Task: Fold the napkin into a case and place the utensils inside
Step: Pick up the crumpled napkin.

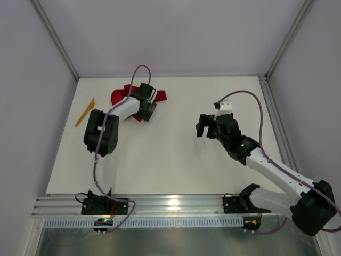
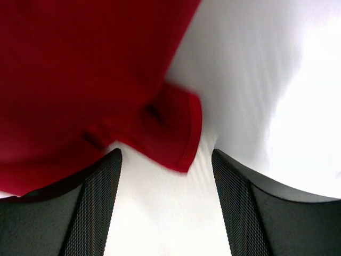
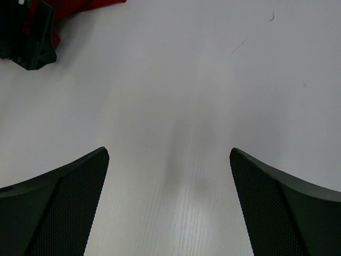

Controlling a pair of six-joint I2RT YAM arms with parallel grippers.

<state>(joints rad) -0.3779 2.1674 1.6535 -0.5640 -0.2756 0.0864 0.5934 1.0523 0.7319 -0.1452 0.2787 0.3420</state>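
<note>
Plainly, left claw [image 2: 166, 158] apart over red napkin [image 2: 80, 80], right claw [image 3: 169, 156] apart above table [image 3: 213, 80]

a robot lab, it seems — a white table [image 1: 170, 165] boxed in by plain grey walls [image 1: 160, 32], with a left arm [image 1: 101, 133] and a right arm [image 1: 266, 162] bolted to a metal rail [image 1: 176, 204].

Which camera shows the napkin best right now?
Top external: it shows the napkin at full extent, crumpled, though the left gripper covers its middle. Left wrist gives a blurred close-up of one hemmed corner; right wrist catches only a red sliver at its top edge.
</note>
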